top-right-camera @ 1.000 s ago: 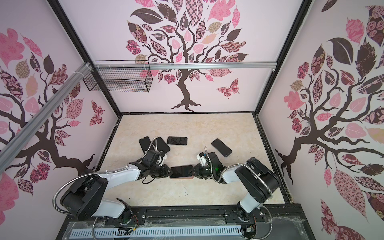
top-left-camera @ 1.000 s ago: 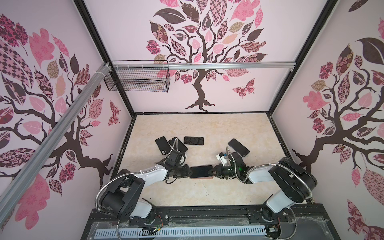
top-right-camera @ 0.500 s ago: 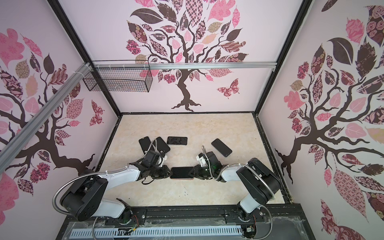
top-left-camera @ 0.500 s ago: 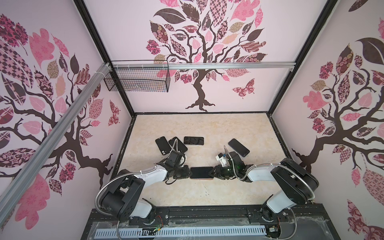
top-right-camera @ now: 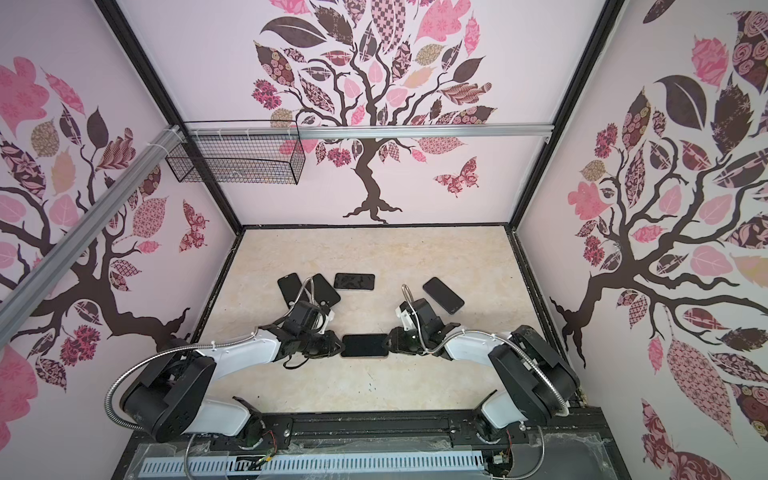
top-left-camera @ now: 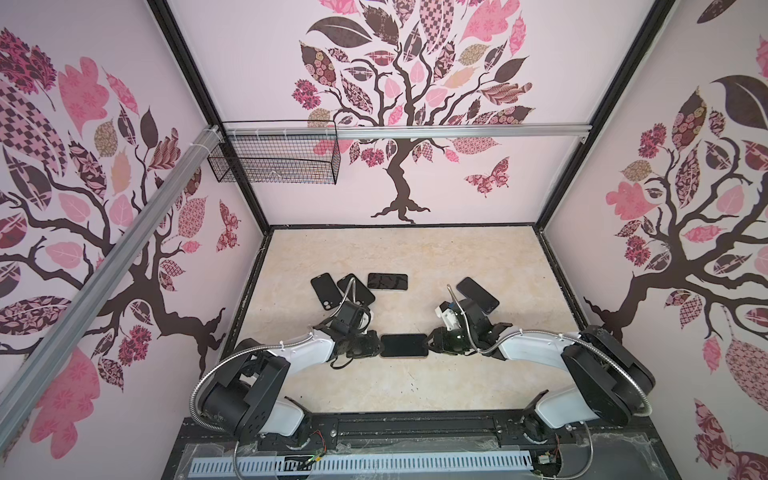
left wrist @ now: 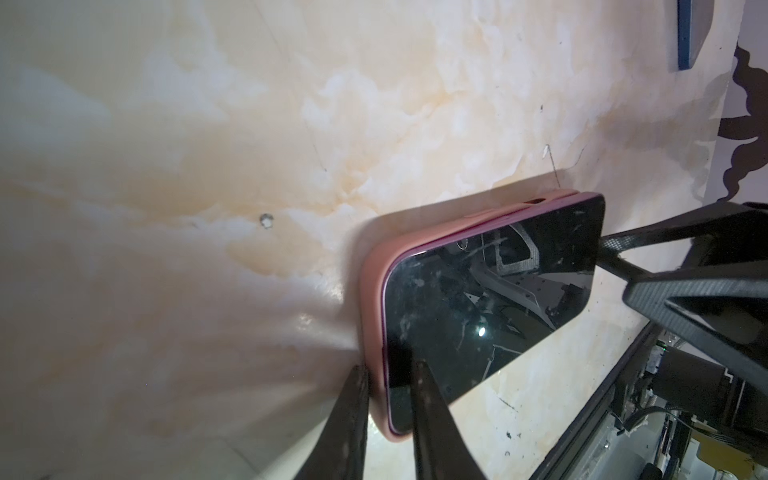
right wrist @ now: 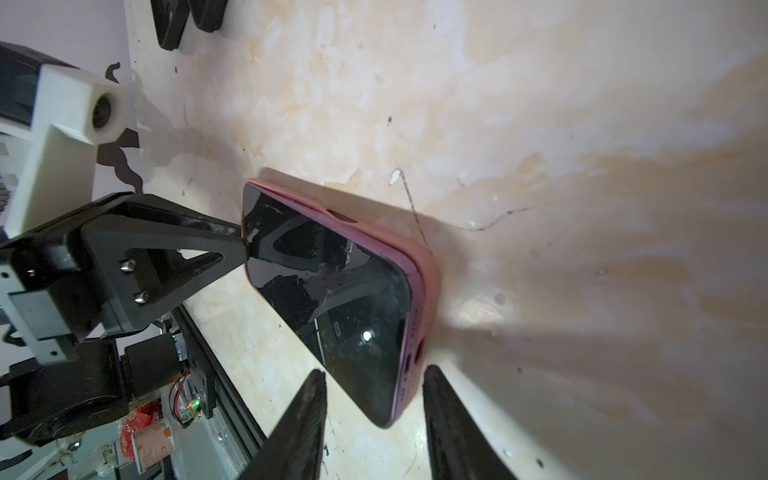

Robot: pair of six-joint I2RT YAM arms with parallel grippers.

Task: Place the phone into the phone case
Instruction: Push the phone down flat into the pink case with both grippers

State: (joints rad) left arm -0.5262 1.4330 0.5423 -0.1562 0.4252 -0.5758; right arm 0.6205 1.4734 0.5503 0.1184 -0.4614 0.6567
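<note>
Left gripper [left wrist: 390, 368] pinches one short end of the black phone [top-left-camera: 404, 345]. The phone sits screen-up inside the pink phone case [left wrist: 371, 299], near the front of the marble-look table [top-left-camera: 395, 253]. Right gripper [right wrist: 375, 370] straddles the opposite end, jaws spread and not touching. A second ago they were nearly closed there.

Place: a robot test cell in a lab.
Walls: tree-printed panels [top-left-camera: 257, 62] in a black frame [top-left-camera: 189, 70] box me in on three sides.
Floor: a marble-look tabletop [top-left-camera: 395, 257].
Mounting: my left arm [top-left-camera: 299, 353] and right arm [top-left-camera: 536, 353] sit on a black rail [top-left-camera: 415, 428], with a slotted cable duct [top-left-camera: 357, 464] in front.
Fittings: an aluminium bar [top-left-camera: 457, 132] carries a wire basket [top-left-camera: 274, 162].
</note>
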